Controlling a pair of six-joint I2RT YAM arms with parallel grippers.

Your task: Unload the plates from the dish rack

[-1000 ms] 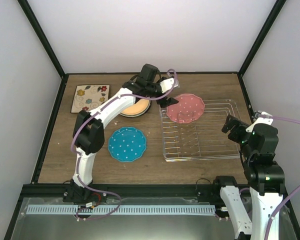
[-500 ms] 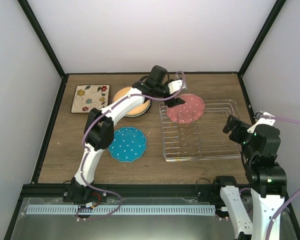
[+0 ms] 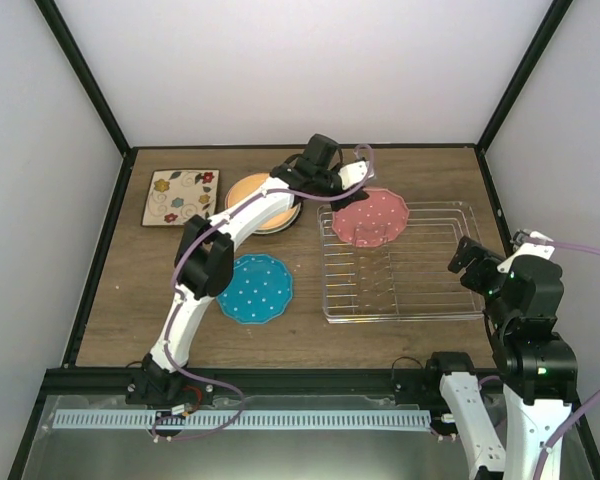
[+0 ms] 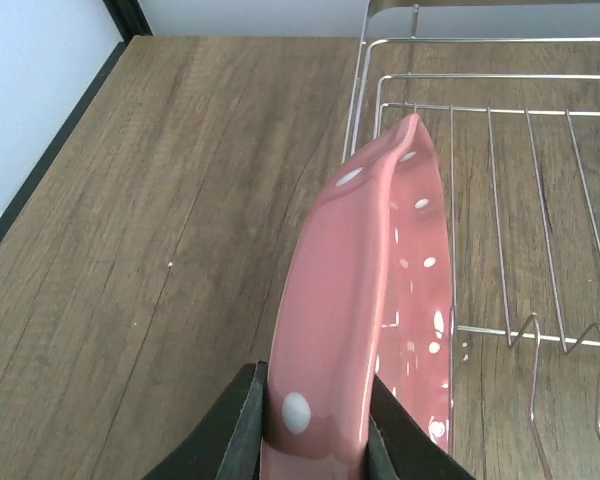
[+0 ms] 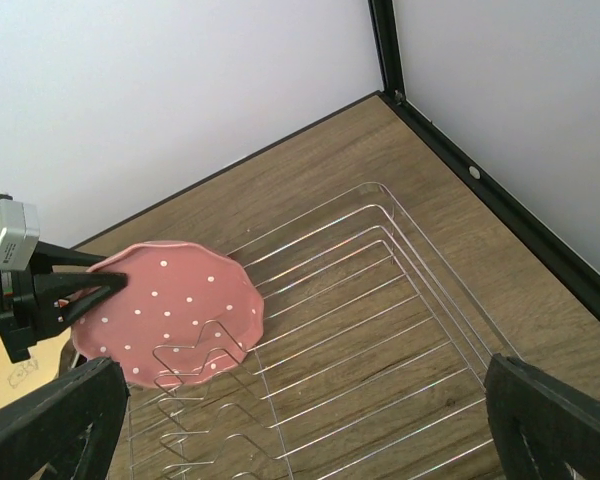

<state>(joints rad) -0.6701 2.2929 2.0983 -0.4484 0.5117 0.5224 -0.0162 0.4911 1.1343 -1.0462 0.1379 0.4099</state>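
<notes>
Left gripper [image 4: 316,425] clamping pink-red plate [image 4: 370,270] rim (white-dotted), seemingly in dish rack [image 3: 430,285], right gripper [image 5: 302,370] spread.

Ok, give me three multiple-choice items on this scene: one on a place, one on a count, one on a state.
1. Where does the teal plate lie relative to the dish rack?
A. inside it
B. on the table to its left
C. on its far side

2. How many plates sit in the dish rack?
A. one
B. two
C. three

3. What is the left claw doing?
A. hanging open
B. shut on the pink plate
C. shut on a rack wire

Answers:
1 B, it lies flat on the wood beside the rack.
2 A, only the pink plate is among the wires.
3 B, the plate's rim is pinched in the left wrist view.
</notes>
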